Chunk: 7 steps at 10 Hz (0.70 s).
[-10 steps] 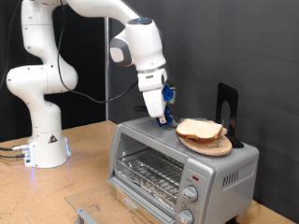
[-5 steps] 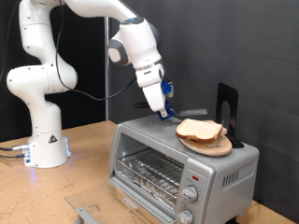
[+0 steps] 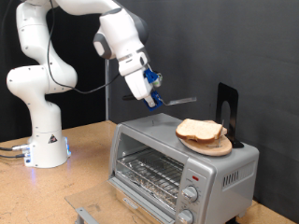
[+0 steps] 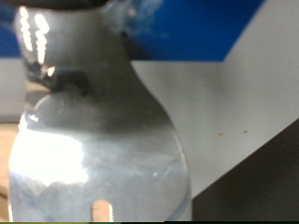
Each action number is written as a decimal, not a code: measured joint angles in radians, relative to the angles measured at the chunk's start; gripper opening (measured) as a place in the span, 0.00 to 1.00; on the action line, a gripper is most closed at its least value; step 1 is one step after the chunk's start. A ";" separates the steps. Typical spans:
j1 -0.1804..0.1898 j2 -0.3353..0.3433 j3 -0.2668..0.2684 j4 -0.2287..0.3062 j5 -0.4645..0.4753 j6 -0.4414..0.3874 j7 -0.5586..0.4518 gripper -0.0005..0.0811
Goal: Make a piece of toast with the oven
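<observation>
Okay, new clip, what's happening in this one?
A white robot arm is holding a flat, shiny metal spatula in its gripper, raised above the small silver toaster oven. Two pale bread slices with tan crusts sit stacked on a round wooden plate on the oven's roof, apart from the spatula. The oven's glass door is open, and only the wire rack shows inside.

The exterior view is evenly and brightly lit from above, against a black backdrop that swallows detail. The white arm (image 3: 56, 47) shows soft highlights, and the oven (image 3: 177, 163) top gleams mildly, with dim shadow beneath it on the tabletop (image 3: 56, 191). The picture is low in resolution and slightly soft. In the wrist view, a shiny metal blade (image 4: 98, 140) fills the picture, out of focus, with strong white glare.
</observation>
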 joint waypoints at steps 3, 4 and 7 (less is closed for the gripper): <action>-0.064 -0.063 -0.092 -0.008 -0.080 -0.191 -0.006 0.50; -0.089 -0.076 -0.118 -0.008 -0.117 -0.268 -0.007 0.50; -0.094 -0.090 -0.135 -0.013 -0.145 -0.308 -0.077 0.50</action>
